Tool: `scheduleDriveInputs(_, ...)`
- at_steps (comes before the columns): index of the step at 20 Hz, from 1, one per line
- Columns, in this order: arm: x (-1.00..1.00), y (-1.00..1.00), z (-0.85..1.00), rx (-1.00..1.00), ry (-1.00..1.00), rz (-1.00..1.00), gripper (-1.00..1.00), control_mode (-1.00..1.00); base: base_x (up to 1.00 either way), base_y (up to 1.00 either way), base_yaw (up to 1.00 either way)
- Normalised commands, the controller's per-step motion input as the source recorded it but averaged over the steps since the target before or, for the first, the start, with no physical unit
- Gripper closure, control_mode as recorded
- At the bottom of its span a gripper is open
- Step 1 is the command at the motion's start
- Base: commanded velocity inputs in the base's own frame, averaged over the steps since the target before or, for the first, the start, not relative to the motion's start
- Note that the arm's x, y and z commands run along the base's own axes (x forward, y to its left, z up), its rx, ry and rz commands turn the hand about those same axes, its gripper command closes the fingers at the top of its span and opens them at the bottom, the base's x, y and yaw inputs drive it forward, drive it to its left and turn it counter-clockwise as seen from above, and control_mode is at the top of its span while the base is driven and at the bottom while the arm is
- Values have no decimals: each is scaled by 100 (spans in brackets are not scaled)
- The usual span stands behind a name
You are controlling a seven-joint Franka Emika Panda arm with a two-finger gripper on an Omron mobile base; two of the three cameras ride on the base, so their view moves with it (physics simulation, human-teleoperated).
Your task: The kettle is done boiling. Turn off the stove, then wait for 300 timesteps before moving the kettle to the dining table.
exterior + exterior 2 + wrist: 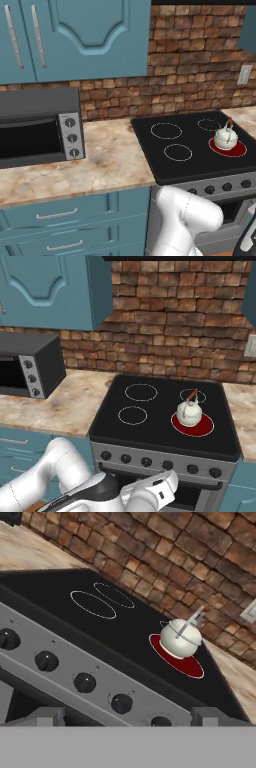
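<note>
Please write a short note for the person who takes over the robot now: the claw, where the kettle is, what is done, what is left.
Claw: low in front of the stove, facing the row of knobs; whether it is open or shut cannot be told, and it holds nothing.
Kettle: sits on the front right burner, which glows red, so the stove is on.
Done: nothing yet; no knob is touched.
Left: turn the knob to switch the burner off, wait, then carry the kettle to the dining table.
</note>
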Motion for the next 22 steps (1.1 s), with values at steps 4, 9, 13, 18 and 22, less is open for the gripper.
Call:
scheduleDriveInputs(4, 33, 0, -9, 0, 1, 0, -100, -100, 0, 0, 0)
scheduleDriveInputs(9, 22, 0, -13, 0, 0, 1, -100, -100, 0, 0, 0)
scheduleDriveInputs(13, 13, -6, -29, 0, -5, 1, -100, -100, 0, 0, 0)
scheduleDriveInputs(18, 13, -18, -17, 0, -7, 0, -100, -100, 0, 0, 0)
scheduleDriveInputs(22, 17, -12, -1, 0, -3, 0, -100, -100, 0, 0, 0)
